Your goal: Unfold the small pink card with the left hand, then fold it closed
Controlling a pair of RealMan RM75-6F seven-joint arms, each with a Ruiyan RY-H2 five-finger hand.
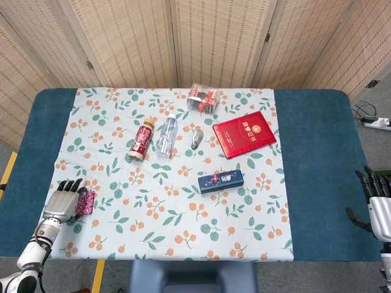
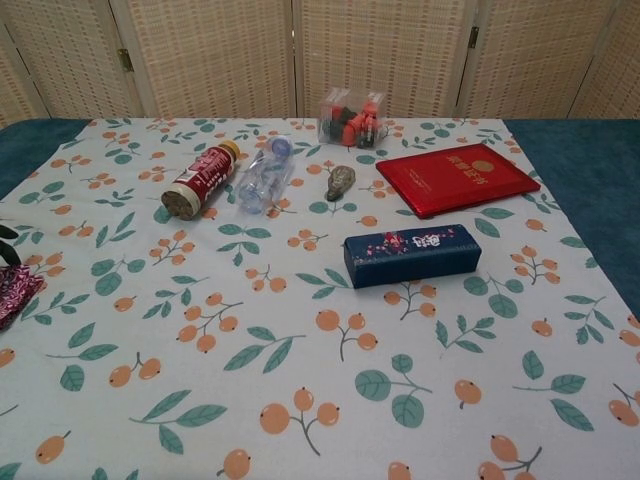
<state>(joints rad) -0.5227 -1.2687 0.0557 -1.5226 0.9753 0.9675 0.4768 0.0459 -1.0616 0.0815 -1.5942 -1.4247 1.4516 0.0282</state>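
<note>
The small pink patterned card (image 1: 88, 201) lies near the front left corner of the floral cloth, folded and narrow. My left hand (image 1: 61, 203) is just left of it, with its fingers on the card's left edge, holding it. In the chest view only a corner of the card (image 2: 14, 290) shows at the left border, and the hand is almost entirely cut off there. My right hand (image 1: 379, 204) hangs beyond the table's right edge with its fingers spread, holding nothing.
On the cloth (image 1: 177, 226) lie a red-labelled bottle (image 1: 141, 140), a clear water bottle (image 1: 167, 135), a small grey-green object (image 1: 196, 138), a clear box of red pieces (image 1: 204, 97), a red booklet (image 1: 244, 134) and a dark blue box (image 1: 220, 180).
</note>
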